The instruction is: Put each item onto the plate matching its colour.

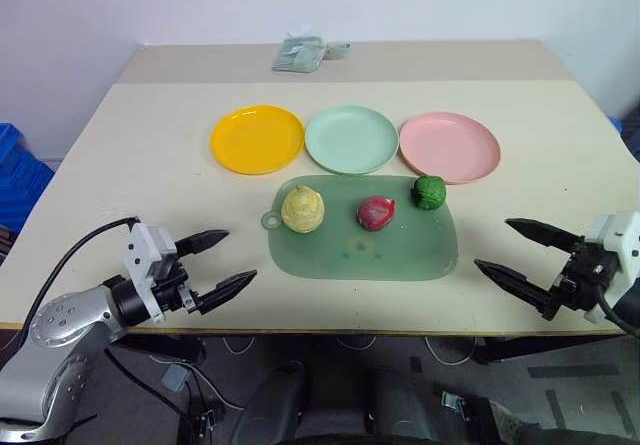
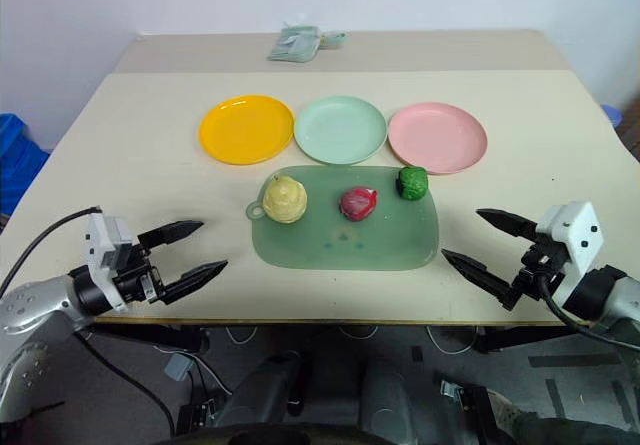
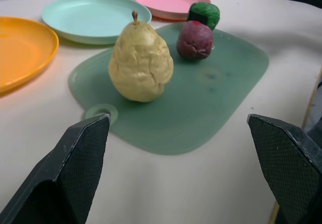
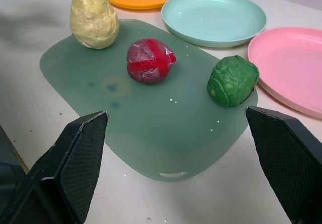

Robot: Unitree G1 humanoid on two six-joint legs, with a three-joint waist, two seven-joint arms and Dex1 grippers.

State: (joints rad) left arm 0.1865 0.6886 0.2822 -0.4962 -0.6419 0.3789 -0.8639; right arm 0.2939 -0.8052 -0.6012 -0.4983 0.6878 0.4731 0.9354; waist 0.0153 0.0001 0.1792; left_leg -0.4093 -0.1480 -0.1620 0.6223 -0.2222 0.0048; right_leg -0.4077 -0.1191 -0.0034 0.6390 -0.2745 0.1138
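Toy fruits, pear [image 1: 302, 209], red fruit [image 1: 375, 212] and green fruit [image 1: 429, 192], sit on the mat [image 1: 400, 255]; probably light and rigid, best pinched across the middle. Left gripper [image 1: 218, 263] and right gripper [image 1: 512, 252] are spread wide, empty.

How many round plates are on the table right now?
3, in a row behind the green mat: yellow-orange plate on the left, mint plate in the middle, pink plate on the right.

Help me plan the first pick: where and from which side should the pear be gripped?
Grip the yellow pear across its wide lower belly, coming in from the left gripper side, low and nearly level. It stands upright on the green mat, stem up; the top tapers and might slip. The red fruit sits apart on its other side, leaving room for the jaws.
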